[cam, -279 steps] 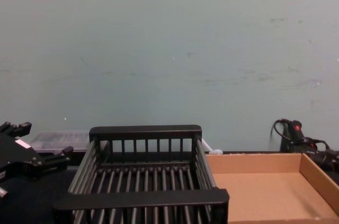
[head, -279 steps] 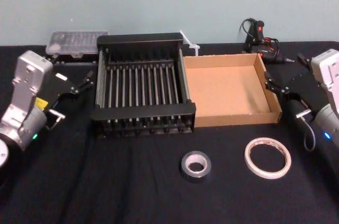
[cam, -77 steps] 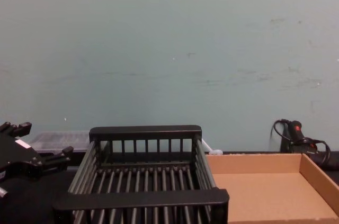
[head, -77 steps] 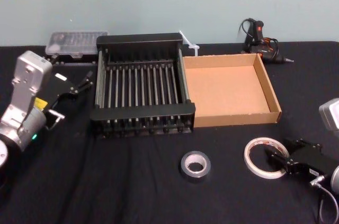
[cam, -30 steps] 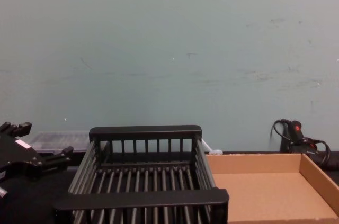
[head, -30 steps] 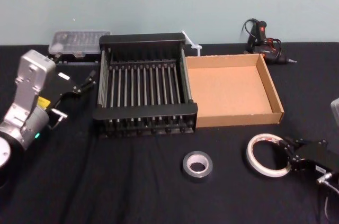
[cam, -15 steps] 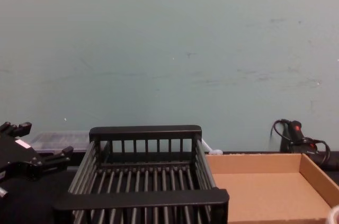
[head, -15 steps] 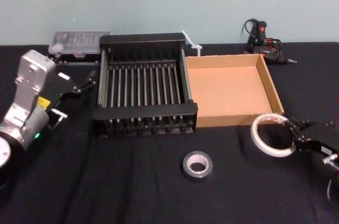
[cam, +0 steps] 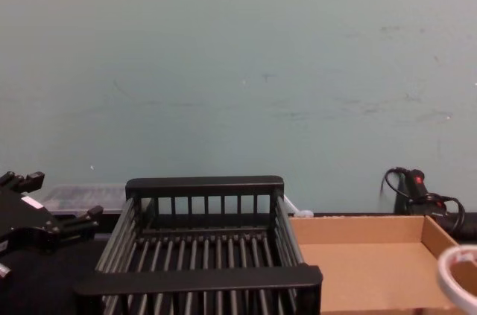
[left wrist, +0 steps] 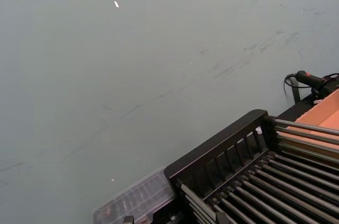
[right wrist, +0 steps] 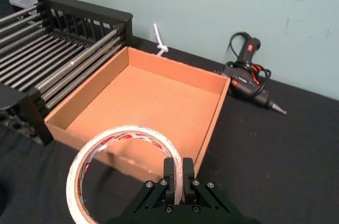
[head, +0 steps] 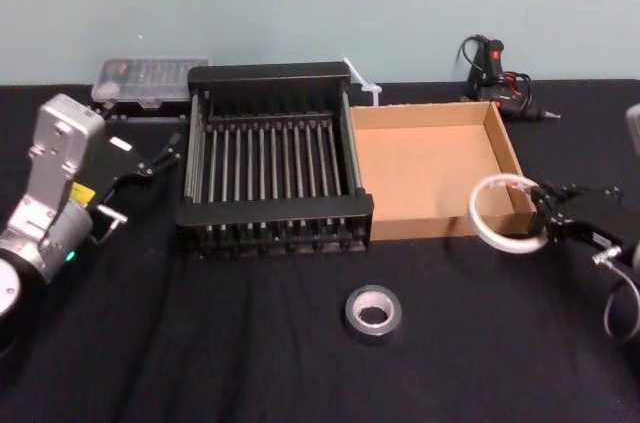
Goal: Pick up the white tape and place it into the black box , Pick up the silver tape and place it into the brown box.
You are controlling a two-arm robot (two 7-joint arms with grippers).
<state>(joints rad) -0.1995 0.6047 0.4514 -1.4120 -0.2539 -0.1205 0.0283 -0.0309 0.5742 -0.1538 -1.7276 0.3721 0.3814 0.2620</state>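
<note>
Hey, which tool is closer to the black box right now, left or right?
Left. The left tool sits parked just off the black box's left side. The right tool holds the white tape by the brown box's front right corner, farther away.

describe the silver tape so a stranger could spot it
Find the black box mid-table. In front of its right corner, the silver tape lies flat on the dark cloth. It is a small thick grey roll, unlike the thin white tape held by the right gripper.
</note>
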